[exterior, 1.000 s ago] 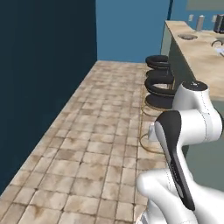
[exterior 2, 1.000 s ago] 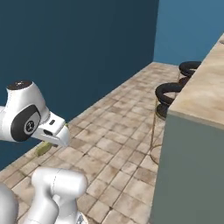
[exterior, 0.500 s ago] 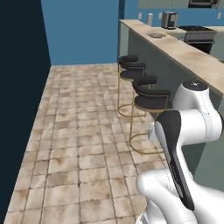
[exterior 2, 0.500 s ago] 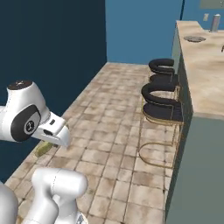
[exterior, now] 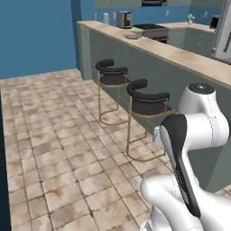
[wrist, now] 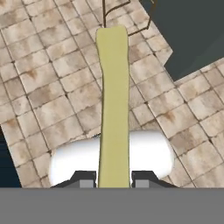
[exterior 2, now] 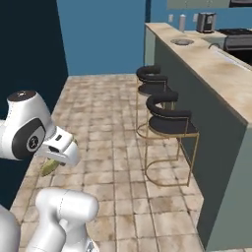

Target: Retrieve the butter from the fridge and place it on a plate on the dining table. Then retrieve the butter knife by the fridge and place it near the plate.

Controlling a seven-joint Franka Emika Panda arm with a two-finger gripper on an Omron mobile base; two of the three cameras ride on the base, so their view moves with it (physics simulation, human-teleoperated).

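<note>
I count one stick of butter [wrist: 113,105], pinched between my two fingers [wrist: 83,180], with the stick lying crosswise to them. In the right base view the butter [exterior 2: 48,168] peeks out below the hand, mostly covered by the wrist. Two black stools [exterior 2: 170,123] stand at the dining table [exterior 2: 216,74], well ahead of the fingers and off to the side. One plate [exterior 2: 182,42] lies far down that table and it looks bare, though it is too small for me to be sure. The fridge [exterior: 223,31] is cut off at the frame edge.
</note>
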